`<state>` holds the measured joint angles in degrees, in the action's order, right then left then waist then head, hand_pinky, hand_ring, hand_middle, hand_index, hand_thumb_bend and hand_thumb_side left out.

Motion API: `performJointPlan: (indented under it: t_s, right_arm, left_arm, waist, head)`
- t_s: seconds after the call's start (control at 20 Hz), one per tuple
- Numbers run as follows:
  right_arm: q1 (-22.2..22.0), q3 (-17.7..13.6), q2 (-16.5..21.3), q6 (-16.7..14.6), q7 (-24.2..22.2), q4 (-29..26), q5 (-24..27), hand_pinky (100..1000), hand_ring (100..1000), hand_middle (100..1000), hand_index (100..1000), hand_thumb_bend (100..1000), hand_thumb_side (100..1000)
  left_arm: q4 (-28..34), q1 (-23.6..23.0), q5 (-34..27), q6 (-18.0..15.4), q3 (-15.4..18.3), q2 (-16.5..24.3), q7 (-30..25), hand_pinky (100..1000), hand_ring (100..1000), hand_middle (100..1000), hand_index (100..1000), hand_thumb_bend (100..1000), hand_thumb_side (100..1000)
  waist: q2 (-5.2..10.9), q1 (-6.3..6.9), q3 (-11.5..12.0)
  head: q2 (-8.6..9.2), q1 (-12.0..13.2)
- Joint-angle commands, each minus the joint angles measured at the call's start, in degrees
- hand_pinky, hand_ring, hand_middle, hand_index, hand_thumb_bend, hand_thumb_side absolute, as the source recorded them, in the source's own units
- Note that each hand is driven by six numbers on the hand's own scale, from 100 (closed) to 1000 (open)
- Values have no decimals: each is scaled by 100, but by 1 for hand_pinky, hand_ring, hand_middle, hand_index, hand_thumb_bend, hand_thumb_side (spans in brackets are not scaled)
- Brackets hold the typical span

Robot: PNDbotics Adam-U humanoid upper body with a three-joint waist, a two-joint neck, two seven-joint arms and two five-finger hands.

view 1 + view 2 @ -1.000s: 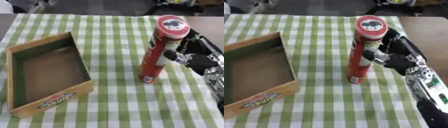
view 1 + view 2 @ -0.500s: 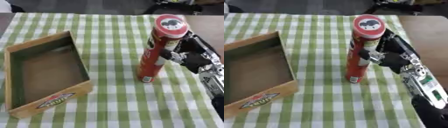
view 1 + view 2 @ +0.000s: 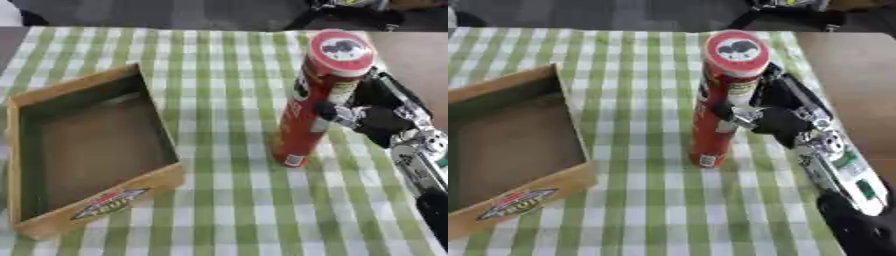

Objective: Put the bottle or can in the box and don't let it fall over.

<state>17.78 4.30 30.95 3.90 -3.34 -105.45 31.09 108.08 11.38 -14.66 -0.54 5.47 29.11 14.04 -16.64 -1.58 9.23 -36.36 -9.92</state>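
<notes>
Tall red can (image 3: pixel 313 102), upright on green-checked cloth (image 3: pixel 227 200), right hand (image 3: pixel 779 114) closing in around it

Standing at 3 o'clock from open cardboard box (image 3: pixel 87 150), well apart from it, base on cloth, lid with dark picture facing up. Right hand entering from 4 o'clock, thumb across front of can at mid-height, fingers curled behind it. Box lying at 9 o'clock, printed label on near wall, nothing inside. Left hand out of sight
</notes>
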Motion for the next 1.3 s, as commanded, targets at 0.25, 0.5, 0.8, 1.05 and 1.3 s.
performJointPlan:
  t_s: [0.25, 0.5, 0.8, 1.05, 1.3]
  right_arm:
    - [112, 18, 44, -22, -4, -78, 69, 805, 910, 892, 869, 652, 100]
    - [167, 48, 10, -22, 23, -24, 102, 801, 900, 881, 855, 649, 100]
    - [225, 79, -1, -30, 33, 14, 112, 798, 899, 875, 853, 648, 100]
    - [285, 104, -31, -22, 60, 75, 109, 796, 897, 872, 851, 646, 100]
    - [386, 143, -75, -26, 96, 156, 164, 794, 890, 866, 848, 642, 100]
  left_arm:
    - [63, 60, -16, -5, 14, 53, -27, 824, 914, 799, 859, 548, 412]
    - [62, 64, -18, -6, 13, 45, -33, 824, 913, 799, 859, 545, 414]
    - [57, 65, -22, -5, 12, 41, -40, 825, 914, 799, 859, 542, 415]
    - [55, 70, -27, -6, 8, 32, -47, 826, 913, 800, 859, 538, 418]
    - [56, 76, -27, -7, 8, 26, -53, 826, 913, 800, 859, 535, 419]
  waist:
    - [42, 6, 23]
    - [30, 2, 35]
    - [24, -1, 43]
    - [9, -3, 46]
    - [-9, -8, 63]
  head:
    - [99, -21]
    - [111, -25]
    - [118, -38]
    - [138, -42]
    - [161, -49]
